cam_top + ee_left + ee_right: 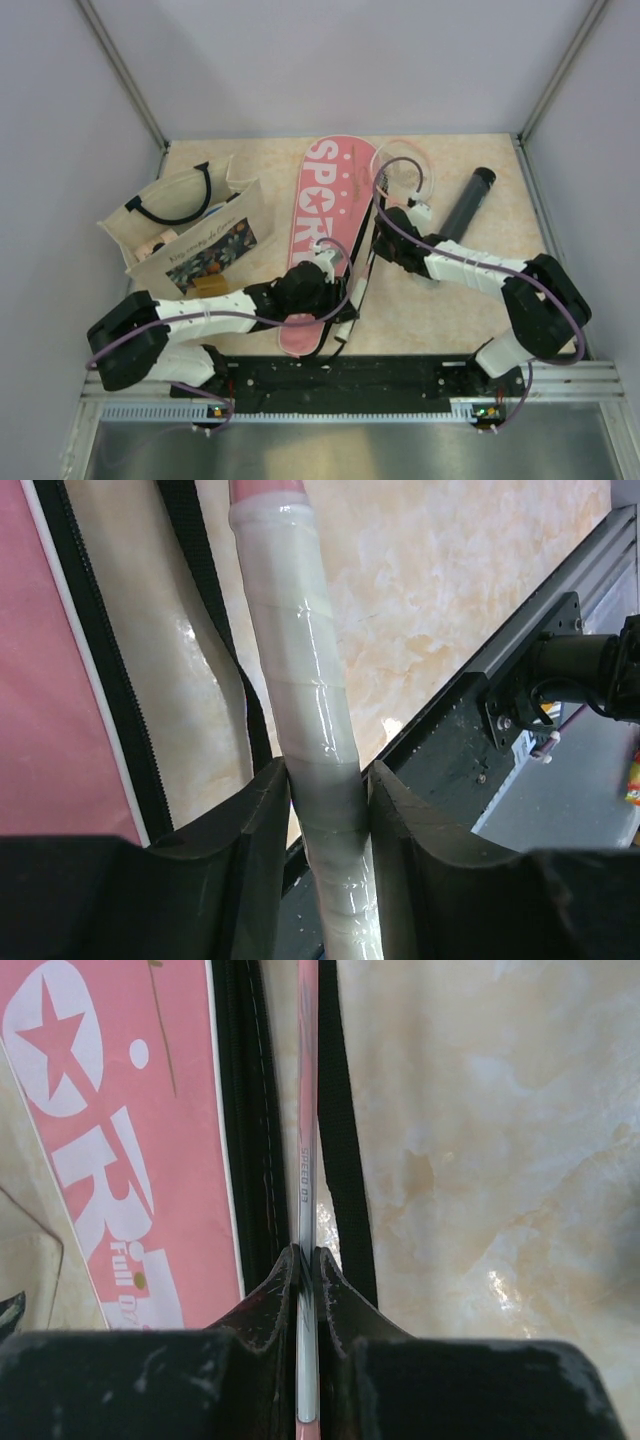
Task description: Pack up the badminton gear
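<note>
Pink-rimmed badminton racket with white shaft (307,1160) runs alongside the pink racket-shaped "SPORT" cover (325,195), above the beige marbled table (480,1160). Left gripper (328,800) clamps its white taped handle (305,710); right gripper (308,1260) pinches the shaft. The right gripper should now let go of the shaft, leaving the racket to the left gripper.

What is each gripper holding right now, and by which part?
The left gripper clamps a white-wrapped racket handle; the right gripper is shut on a thin pink-and-white racket shaft, apparently of the same badminton racket.

Overhead rear view, close wrist views, sharing pink cover (325,200)
</note>
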Available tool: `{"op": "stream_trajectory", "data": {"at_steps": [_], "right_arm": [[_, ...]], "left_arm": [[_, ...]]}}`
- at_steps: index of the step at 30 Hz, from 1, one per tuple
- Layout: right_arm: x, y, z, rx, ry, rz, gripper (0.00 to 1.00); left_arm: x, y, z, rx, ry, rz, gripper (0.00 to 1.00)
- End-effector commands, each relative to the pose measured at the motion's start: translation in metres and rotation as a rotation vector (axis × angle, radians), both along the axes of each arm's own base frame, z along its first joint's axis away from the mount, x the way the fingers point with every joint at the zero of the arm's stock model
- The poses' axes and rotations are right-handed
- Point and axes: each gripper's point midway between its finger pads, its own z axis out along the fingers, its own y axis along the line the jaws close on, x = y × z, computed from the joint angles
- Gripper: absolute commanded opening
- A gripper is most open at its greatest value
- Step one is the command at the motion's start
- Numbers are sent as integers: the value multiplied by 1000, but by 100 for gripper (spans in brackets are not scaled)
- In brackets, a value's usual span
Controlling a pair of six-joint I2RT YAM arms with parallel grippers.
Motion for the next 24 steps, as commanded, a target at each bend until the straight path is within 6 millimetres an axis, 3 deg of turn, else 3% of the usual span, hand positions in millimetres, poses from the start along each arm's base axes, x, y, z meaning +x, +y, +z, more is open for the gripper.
{"op": "stream_trajectory", "data": {"at_steps": [1,8,12,17,24], "right_arm": [[4,22,33,87,-105,103,0],[1,9,39,180,-164,161,8],[1,-5,45,239,-223,175,21],[2,-18,50,273,-257,188,46],[3,-15,55,387,-280,176,50]], "left_arm": [[-3,-17,19,-102,36,-22,34],[-11,-22,50,-297,101,22,0],[-9,-18,66,-351,86,53,0],[-2,-10,80,-398,63,120,0],[1,-5,88,-459,77,173,0]]}}
